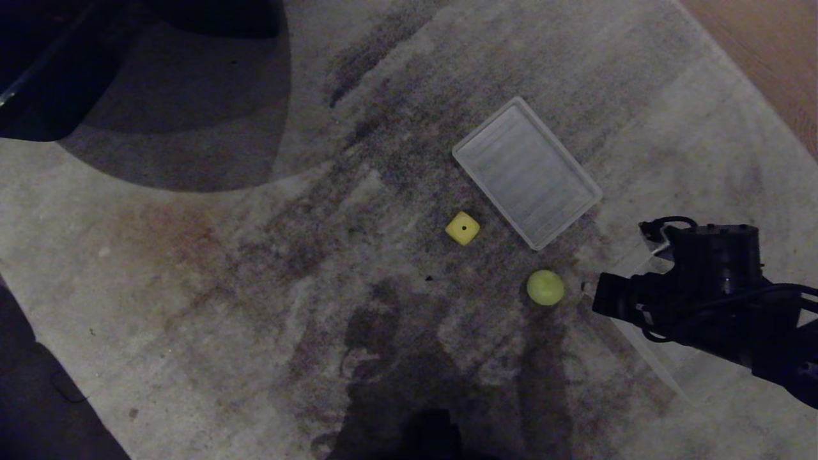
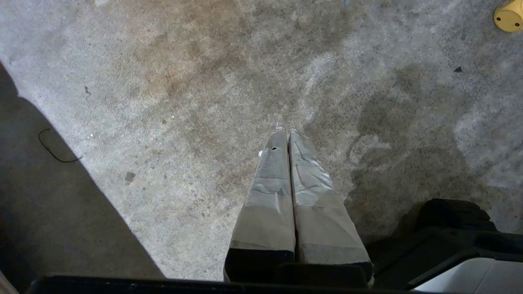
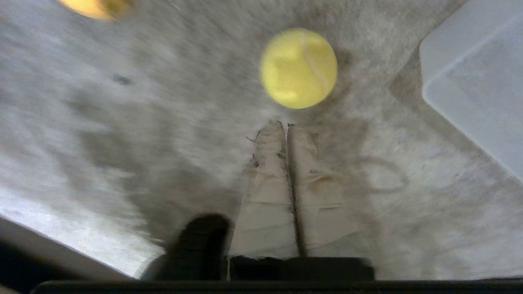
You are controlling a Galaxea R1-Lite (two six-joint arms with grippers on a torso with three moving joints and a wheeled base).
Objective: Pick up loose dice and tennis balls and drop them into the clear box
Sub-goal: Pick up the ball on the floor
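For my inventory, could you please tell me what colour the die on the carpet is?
The die is yellow with black pips, clearest in the head view.

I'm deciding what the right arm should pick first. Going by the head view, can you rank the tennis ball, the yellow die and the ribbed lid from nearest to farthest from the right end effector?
1. The fuzzy yellow-green tennis ball, just left of the right end effector.
2. The flat ribbed translucent plastic lid, up and left of it.
3. The yellow cube die, farther left, beyond the ball.
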